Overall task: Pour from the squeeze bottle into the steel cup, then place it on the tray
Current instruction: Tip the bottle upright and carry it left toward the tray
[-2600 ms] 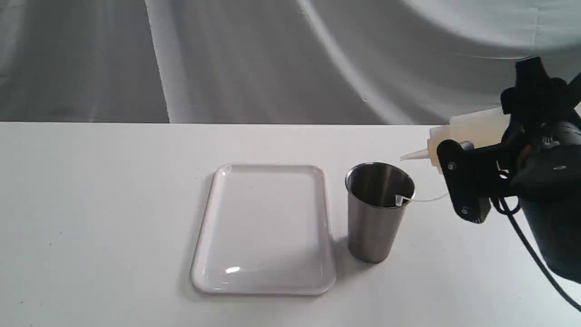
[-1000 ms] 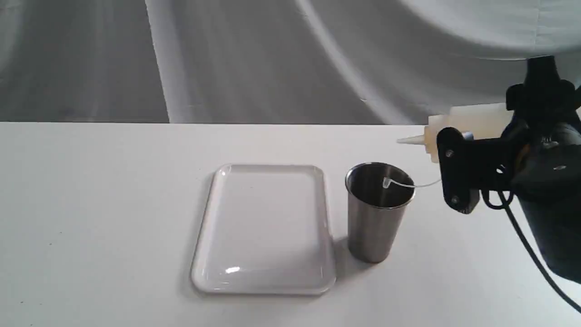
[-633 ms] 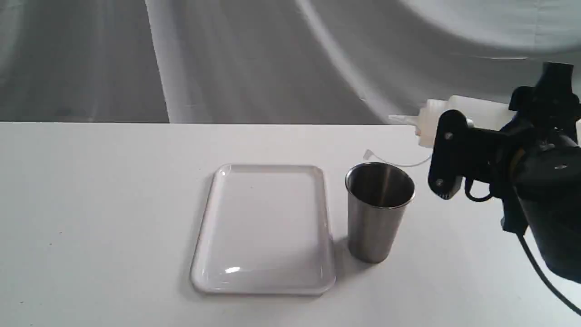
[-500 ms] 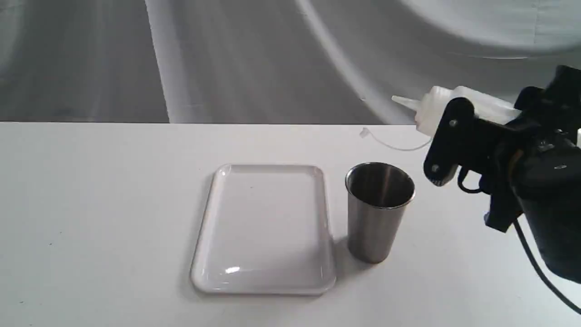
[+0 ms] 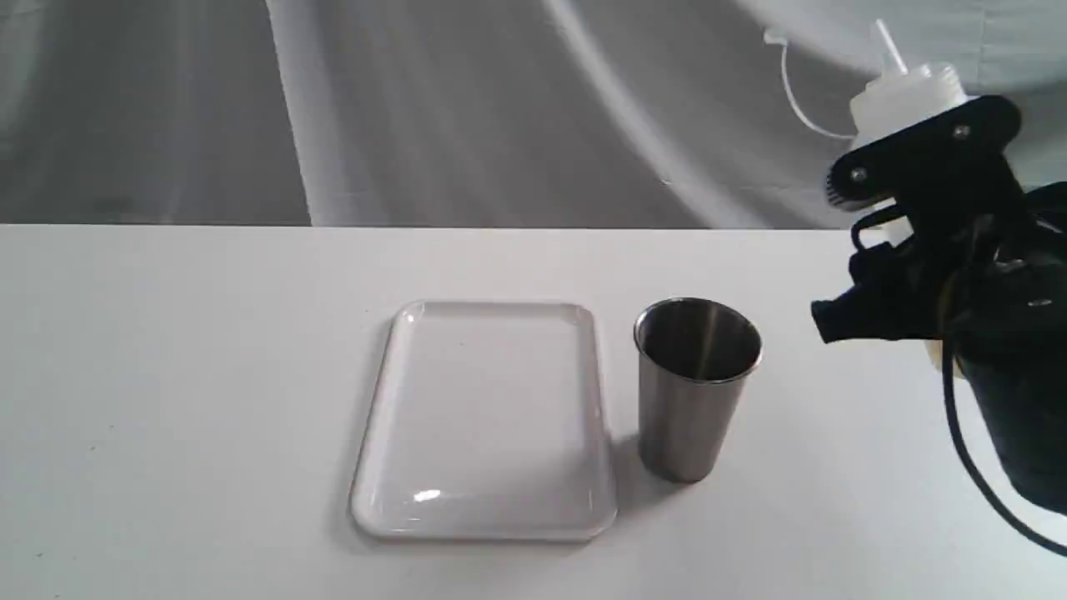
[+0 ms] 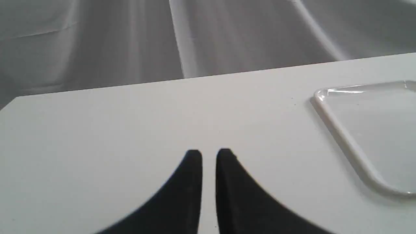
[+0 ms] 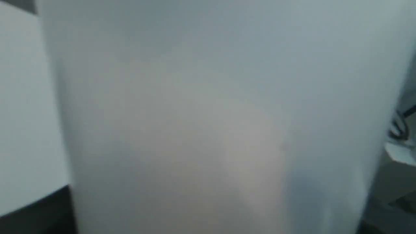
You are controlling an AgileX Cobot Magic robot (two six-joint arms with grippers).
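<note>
You have a white tabletop (image 5: 167,375) before you, plain and matt. It fills the lower part of the exterior view and ends at a straight far edge. Behind this edge hangs a grey cloth (image 5: 433,108) as a backdrop. It has long soft folds, one narrow brighter fold goes down to the tabletop, and the upper right part is paler. The left wrist view shows you the same cloth, and one far corner of the tabletop.

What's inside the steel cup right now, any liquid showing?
Only the upper inner wall of the steel cup shows, dark and shiny, with nothing poking above the rim. The bottom, and any liquid there, is hidden behind the near wall.
</note>
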